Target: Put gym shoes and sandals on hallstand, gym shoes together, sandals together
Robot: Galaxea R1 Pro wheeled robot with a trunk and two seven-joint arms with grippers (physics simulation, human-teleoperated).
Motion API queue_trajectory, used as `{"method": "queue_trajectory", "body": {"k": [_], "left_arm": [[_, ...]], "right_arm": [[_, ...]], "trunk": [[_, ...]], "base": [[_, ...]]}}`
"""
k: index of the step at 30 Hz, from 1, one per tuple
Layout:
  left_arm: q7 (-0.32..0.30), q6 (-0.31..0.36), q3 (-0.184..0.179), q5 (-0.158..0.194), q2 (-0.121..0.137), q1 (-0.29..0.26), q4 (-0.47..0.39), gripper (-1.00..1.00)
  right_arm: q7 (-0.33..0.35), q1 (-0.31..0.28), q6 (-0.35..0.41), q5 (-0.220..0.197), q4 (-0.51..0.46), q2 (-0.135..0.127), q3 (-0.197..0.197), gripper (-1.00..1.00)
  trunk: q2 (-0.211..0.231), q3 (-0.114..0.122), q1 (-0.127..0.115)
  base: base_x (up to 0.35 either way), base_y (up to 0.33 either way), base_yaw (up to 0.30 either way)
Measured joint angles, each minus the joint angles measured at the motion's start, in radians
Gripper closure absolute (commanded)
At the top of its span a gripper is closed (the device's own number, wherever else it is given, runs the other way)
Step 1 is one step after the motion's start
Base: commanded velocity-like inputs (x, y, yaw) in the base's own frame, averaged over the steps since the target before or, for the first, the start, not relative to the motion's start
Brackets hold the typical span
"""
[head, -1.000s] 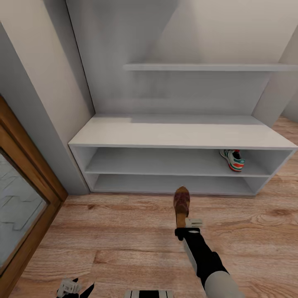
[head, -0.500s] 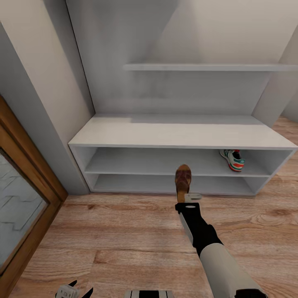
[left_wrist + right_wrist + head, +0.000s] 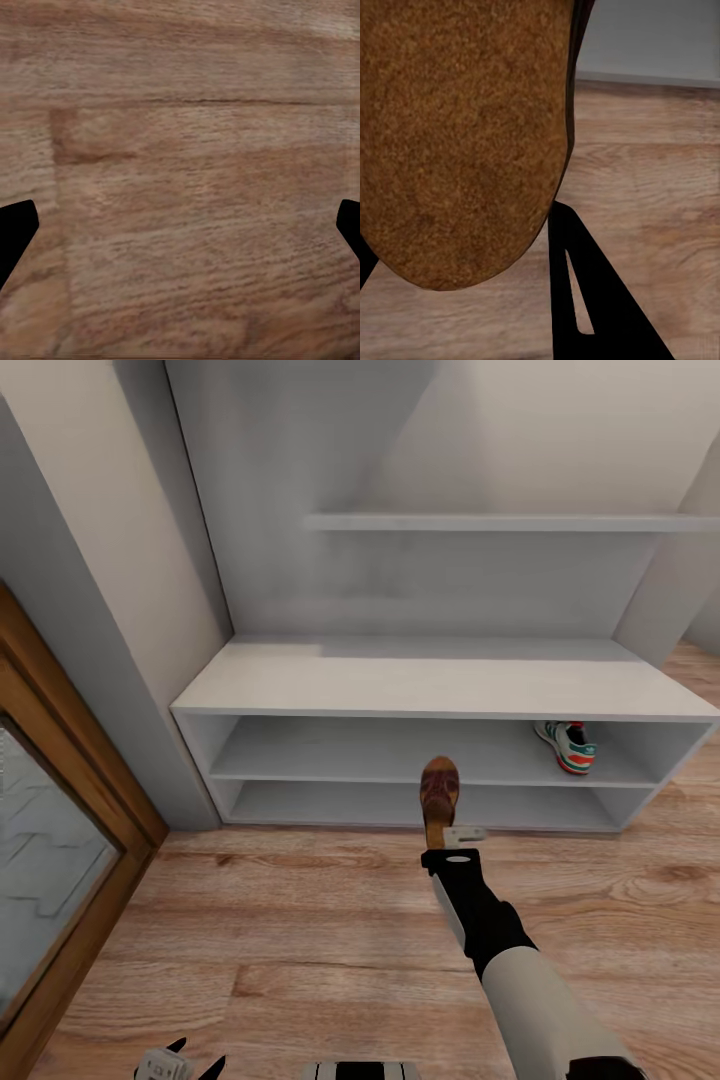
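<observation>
The right tool (image 3: 452,838) pinches the heel end of a flat brown leather sandal (image 3: 439,794), held above the light brown wood-plank floor (image 3: 300,920) just in front of the light grey hallstand (image 3: 440,690). The sandal's long axis runs straight away from the robot, toe toward the rack's 2 open tiers and overlapping the lower opening in the head view. In the right wrist view its suede-like sole (image 3: 457,135) sits between the dark fingers (image 3: 585,300). 1 cream-white gym shoe with green and red-orange accents (image 3: 568,745) rests on the middle tier near its right end, heel outward. The left tool (image 3: 180,1062) hangs low over bare floor, fingers spread apart.
</observation>
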Motion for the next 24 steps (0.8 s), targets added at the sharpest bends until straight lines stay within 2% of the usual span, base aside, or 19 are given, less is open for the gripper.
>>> {"method": "queue_trajectory", "body": {"k": [4, 16, 24], "left_arm": [[0.0, 0.002, 0.0, 0.0, -0.001, 0.0, 0.0, -1.0], [0.002, 0.001, 0.0, 0.001, -0.001, 0.0, 0.0, -1.0], [0.003, -0.001, 0.0, 0.001, -0.001, 0.0, 0.0, -1.0]], "right_arm": [[0.0, 0.0, 0.0, -0.001, -0.001, 0.0, -0.003, 1.0], [0.0, 0.001, 0.0, -0.002, 0.0, 0.0, -0.004, 1.0], [-0.001, 0.001, 0.0, -0.001, -0.002, 0.0, -0.005, 1.0]], "trunk": [[0.0, 0.0, 0.0], [0.0, -0.013, 0.0], [0.0, -0.02, 0.0]], "base": [[0.0, 0.276, 0.03], [0.0, 0.301, 0.168], [0.002, 0.058, 0.137]]}}
